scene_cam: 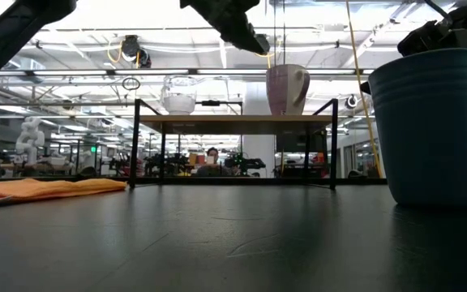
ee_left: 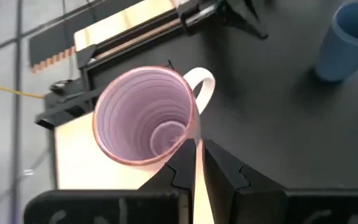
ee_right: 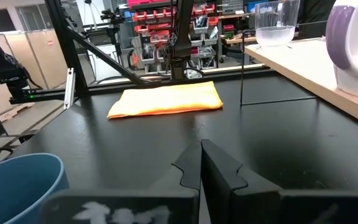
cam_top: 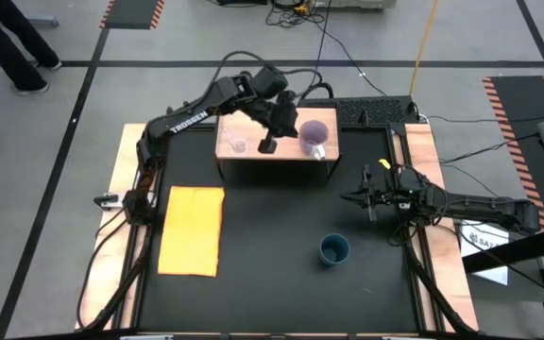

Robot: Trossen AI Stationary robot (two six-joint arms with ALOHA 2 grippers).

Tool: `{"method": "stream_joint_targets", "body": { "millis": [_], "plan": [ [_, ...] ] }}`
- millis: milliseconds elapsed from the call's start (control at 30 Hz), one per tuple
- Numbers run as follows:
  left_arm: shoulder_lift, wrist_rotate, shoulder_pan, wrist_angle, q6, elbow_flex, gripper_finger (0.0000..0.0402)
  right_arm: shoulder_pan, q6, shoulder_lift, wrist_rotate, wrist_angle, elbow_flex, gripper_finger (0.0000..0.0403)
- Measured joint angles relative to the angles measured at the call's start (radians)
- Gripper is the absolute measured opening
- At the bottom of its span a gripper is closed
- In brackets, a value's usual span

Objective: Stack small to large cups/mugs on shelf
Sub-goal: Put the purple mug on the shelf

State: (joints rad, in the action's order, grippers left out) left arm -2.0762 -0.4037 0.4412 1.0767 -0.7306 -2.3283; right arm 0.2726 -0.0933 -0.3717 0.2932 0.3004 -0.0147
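The light-wood shelf (cam_top: 286,152) stands at the table's far middle on thin black legs. On it a tiny clear glass cup (cam_top: 239,144) stands upright toward the left, and a light purple mug (cam_top: 314,137) with a pale handle stands upright toward the right. My left gripper (cam_top: 268,144) hovers above the shelf between them, shut. In the left wrist view it (ee_left: 196,152) sits close beside the mug (ee_left: 148,118); the low view shows it (scene_cam: 254,42) above and clear of the mug (scene_cam: 286,89). A dark blue cup (cam_top: 333,249) stands on the table at near right. My right gripper (cam_top: 366,198) waits shut at the right.
A flat yellow-orange mat (cam_top: 192,229) lies on the table's left half. The black tabletop between the shelf and the blue cup is bare. Cables and a black frame run along the table's right edge (cam_top: 414,189). A person's legs (cam_top: 17,47) show on the floor at far left.
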Motion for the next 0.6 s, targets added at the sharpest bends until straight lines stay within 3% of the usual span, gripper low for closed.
{"method": "stream_joint_targets", "body": {
  "millis": [300, 600],
  "plan": [
    [0.000, 0.086, -0.054, -0.059, -0.110, 0.000, 0.0033, 0.000, 0.000, 0.000, 0.000, -0.001, 0.000, 0.0000],
    [0.001, 0.065, -0.061, -0.068, -0.107, 0.000, 0.0035, 0.000, 0.000, 0.000, 0.000, -0.022, 0.000, 0.0000]
  ]
}}
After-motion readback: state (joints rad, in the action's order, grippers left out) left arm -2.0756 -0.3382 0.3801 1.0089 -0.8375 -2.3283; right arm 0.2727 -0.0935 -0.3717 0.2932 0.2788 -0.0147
